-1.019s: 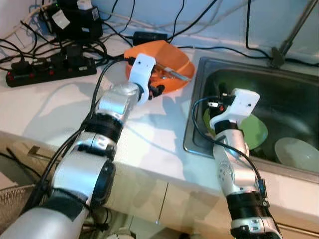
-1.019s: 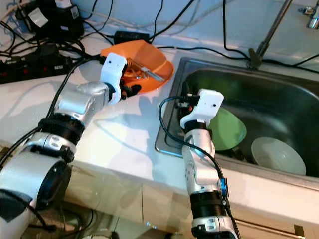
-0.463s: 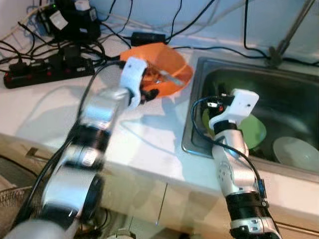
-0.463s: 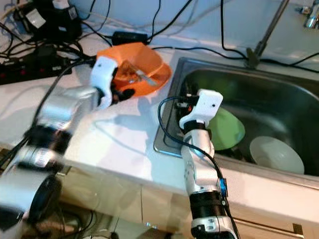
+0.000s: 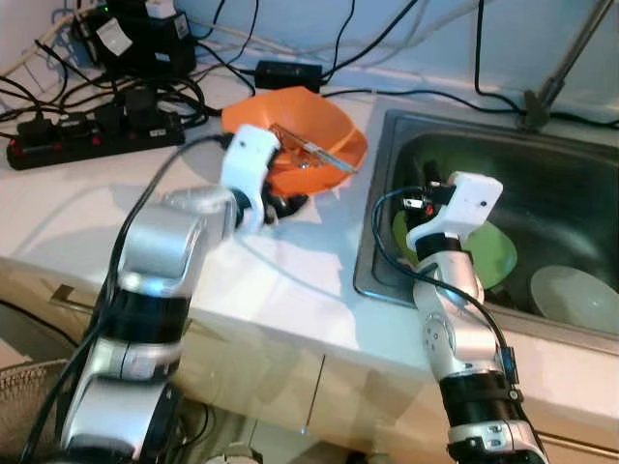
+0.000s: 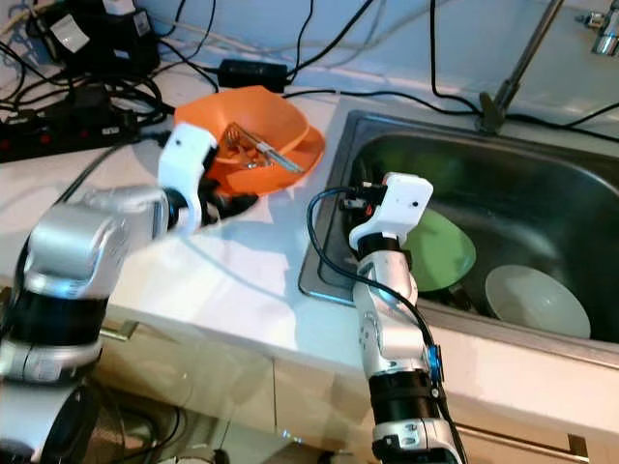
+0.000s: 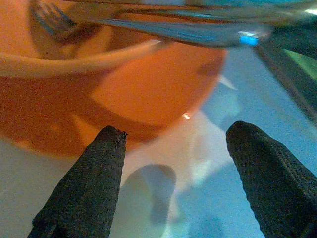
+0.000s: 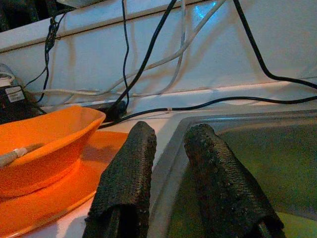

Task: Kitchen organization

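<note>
On the white counter (image 5: 77, 208), the left gripper (image 7: 173, 163) sits spread wide and empty just beside the orange bowl (image 5: 300, 130) holding cutlery (image 5: 309, 150), while the right gripper (image 8: 168, 168), fingers narrowly parted and empty, hovers over the sink (image 5: 571, 193) above a green plate (image 5: 498, 256).

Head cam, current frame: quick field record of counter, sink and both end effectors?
counter: orange bowl with utensils inside, resting on an orange plate; power strip and cables at the back
sink: green plate, white bowl
left end effector: open, low over the counter just short of the orange bowl
right end effector: fingers a narrow gap apart, holding nothing, at the sink's left rim
</note>
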Controlling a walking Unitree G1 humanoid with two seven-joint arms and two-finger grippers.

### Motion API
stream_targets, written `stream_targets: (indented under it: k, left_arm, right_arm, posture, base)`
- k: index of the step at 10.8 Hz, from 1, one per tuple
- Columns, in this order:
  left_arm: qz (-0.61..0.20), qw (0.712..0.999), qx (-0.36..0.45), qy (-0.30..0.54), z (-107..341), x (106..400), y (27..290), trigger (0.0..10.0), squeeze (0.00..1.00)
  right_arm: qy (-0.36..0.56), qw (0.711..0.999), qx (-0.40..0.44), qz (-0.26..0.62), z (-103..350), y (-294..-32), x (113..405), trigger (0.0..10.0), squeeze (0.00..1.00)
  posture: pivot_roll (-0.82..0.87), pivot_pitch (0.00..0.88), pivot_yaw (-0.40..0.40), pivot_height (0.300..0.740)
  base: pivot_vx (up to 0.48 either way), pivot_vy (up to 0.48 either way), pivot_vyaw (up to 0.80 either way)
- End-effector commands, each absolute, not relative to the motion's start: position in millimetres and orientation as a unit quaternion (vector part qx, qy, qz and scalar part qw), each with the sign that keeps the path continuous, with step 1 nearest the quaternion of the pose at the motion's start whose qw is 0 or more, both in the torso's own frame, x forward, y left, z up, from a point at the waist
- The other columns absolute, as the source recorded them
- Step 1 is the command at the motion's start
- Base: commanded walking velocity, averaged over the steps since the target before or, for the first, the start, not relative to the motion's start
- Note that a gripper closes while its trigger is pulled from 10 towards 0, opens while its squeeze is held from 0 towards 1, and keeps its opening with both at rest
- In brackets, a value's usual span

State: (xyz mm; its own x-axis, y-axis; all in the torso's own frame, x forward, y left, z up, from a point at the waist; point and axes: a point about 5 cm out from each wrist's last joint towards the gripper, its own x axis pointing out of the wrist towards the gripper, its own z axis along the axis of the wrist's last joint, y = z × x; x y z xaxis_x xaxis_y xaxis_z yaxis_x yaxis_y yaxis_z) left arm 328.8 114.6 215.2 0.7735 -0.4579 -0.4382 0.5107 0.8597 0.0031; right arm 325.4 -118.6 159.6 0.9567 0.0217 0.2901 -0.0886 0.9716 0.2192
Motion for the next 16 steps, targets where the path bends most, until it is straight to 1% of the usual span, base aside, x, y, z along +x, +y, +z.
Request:
stream_targets:
  k: [1, 2, 4, 5, 6, 7, 10, 12, 16]
  left_arm:
    - [-0.284, 0.93, 0.062, 0.225, 215.2, 319.6, 108.0, 10.0, 0.0]
    - [-0.298, 0.924, 0.059, 0.23, 214.6, 313.9, 104.5, 10.0, 0.0]
    - [-0.276, 0.946, 0.053, 0.161, 232.6, 315.4, 101.8, 10.0, 0.0]
    - [-0.254, 0.953, 0.069, 0.151, 238.6, 317.5, 106.4, 10.0, 0.0]
    - [-0.243, 0.955, 0.077, 0.15, 239.8, 318.6, 110.2, 10.0, 0.0]
    - [-0.217, 0.957, 0.094, 0.166, 234.8, 322.6, 121.8, 10.0, 0.0]
    - [-0.186, 0.96, 0.108, 0.18, 225.0, 330.2, 137.7, 10.0, 0.0]
    - [-0.172, 0.961, 0.118, 0.181, 222.1, 335.8, 145.3, 10.0, 0.0]
    - [-0.147, 0.969, 0.114, 0.165, 215.1, 355.9, 154.3, 10.0, 0.0]
  right_arm:
    - [-0.127, 0.985, 0.118, 0.028, 151.3, -119.3, 326.0, 10.0, 0.0]
    - [-0.127, 0.984, 0.118, 0.029, 151.5, -119.0, 326.3, 10.0, 0.0]
    - [-0.127, 0.984, 0.118, 0.029, 151.5, -118.6, 326.8, 10.0, 0.0]
    - [-0.126, 0.985, 0.118, 0.028, 150.8, -119.5, 327.2, 10.0, 0.0]
    - [-0.126, 0.985, 0.118, 0.028, 150.5, -119.7, 327.2, 10.0, 0.0]
    - [-0.126, 0.985, 0.118, 0.029, 150.2, -119.2, 327.3, 10.0, 0.0]
    - [-0.127, 0.985, 0.117, 0.031, 149.9, -118.7, 327.2, 10.0, 0.0]
    - [-0.127, 0.985, 0.116, 0.033, 150.0, -118.6, 327.5, 10.0, 0.0]
    - [-0.127, 0.985, 0.116, 0.033, 150.4, -118.4, 327.1, 10.0, 0.0]
  posture:
    - [0.14, 0.075, -0.036, 0.74]
    - [0.14, 0.076, -0.038, 0.74]
    - [0.14, 0.075, -0.038, 0.74]
    - [0.14, 0.075, -0.038, 0.74]
    - [0.14, 0.073, -0.036, 0.74]
    - [0.14, 0.07, -0.035, 0.74]
    - [0.13, 0.058, -0.037, 0.74]
    - [0.13, 0.054, -0.04, 0.74]
    - [0.12, 0.058, -0.04, 0.74]
  base:
    - [0.0, 0.0, 0.0]
    - [0.0, 0.0, 0.0]
    - [0.0, 0.0, 0.0]
    - [0.0, 0.0, 0.0]
    - [0.0, 0.0, 0.0]
    - [0.0, 0.0, 0.0]
    - [0.0, 0.0, 0.0]
    - [0.0, 0.0, 0.0]
    - [0.0, 0.0, 0.0]
